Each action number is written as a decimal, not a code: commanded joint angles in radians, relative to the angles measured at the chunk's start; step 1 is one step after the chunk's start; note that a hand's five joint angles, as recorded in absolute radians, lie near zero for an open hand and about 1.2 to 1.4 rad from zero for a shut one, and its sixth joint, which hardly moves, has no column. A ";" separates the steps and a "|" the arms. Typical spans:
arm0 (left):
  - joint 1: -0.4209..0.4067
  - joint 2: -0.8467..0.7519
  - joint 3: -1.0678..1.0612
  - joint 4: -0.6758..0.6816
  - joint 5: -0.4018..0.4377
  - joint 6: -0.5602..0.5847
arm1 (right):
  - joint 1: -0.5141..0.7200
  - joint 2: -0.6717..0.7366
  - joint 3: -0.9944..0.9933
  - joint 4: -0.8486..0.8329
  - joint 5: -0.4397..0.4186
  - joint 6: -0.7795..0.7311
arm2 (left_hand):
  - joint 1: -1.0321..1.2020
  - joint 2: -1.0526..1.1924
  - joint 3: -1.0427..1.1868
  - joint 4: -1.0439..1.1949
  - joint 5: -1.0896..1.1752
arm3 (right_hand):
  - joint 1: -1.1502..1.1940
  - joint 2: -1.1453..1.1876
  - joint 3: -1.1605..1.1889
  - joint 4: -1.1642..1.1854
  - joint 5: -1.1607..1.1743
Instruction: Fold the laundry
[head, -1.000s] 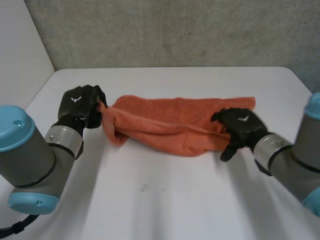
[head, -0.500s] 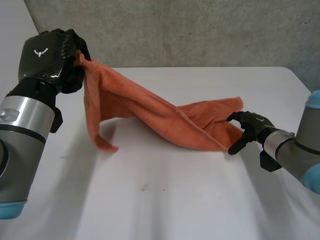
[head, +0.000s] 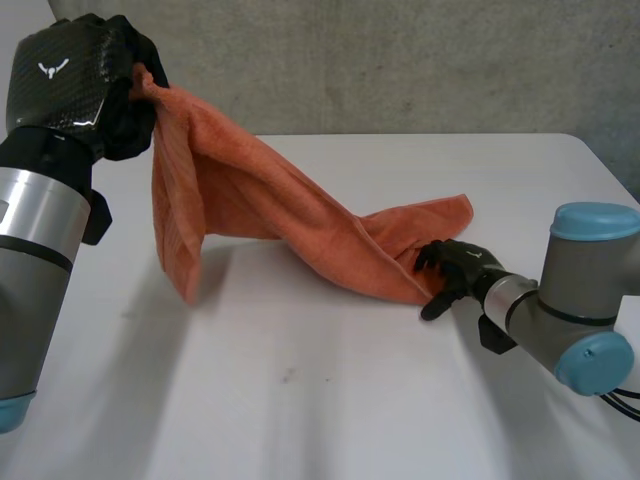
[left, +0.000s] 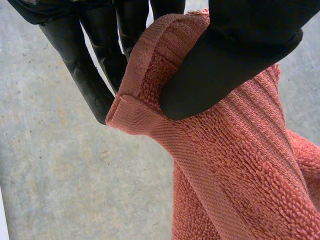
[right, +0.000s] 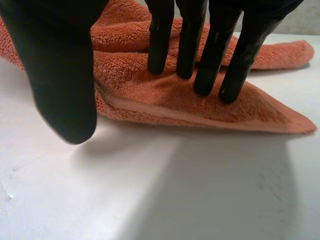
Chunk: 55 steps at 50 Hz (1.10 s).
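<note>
Fingers (left: 84, 75) of left hand (head: 65, 90) round nubby orange towel (head: 300, 225), hemmed corner.

Bright, soft, even light across head view. White table (head: 330, 400) looked evenly lit & matte. Orange towel (head: 230, 190) cast a pale, soft-edged shadow on table under its raised part. In right wrist view, a thin darker shadow ran along its edge. Grey wall (head: 400, 60) in bkgd was dimmer.

Head cam looks down from the white table (head: 300, 400)'s near edge toward the far one. Left wrist cam is jammed right up on the left hand (left: 240, 55); right wrist cam skims low over the tabletop behind the right hand (right: 60, 65). All three catch the orange towel (head: 300, 230).
</note>
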 joint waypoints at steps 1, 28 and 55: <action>0.002 0.011 0.016 0.000 0.000 -0.002 | 0.019 0.026 -0.020 -0.065 0.004 0.029 | 0.221 0.179 0.181 0.179 0.191 | 0.514 0.436 0.435 0.434 0.456; 0.152 -0.005 -0.008 -0.027 0.126 -0.002 | -0.124 -0.580 -0.096 0.073 0.023 -0.281 | 0.221 0.179 0.181 0.179 0.191 | 0.903 0.825 0.825 0.823 0.845; 0.161 -0.553 0.388 -0.055 0.216 0.280 | -0.020 -0.110 -0.570 0.160 0.196 -0.729 | 0.221 0.179 0.181 0.179 0.191 | 0.903 0.825 0.825 0.823 0.845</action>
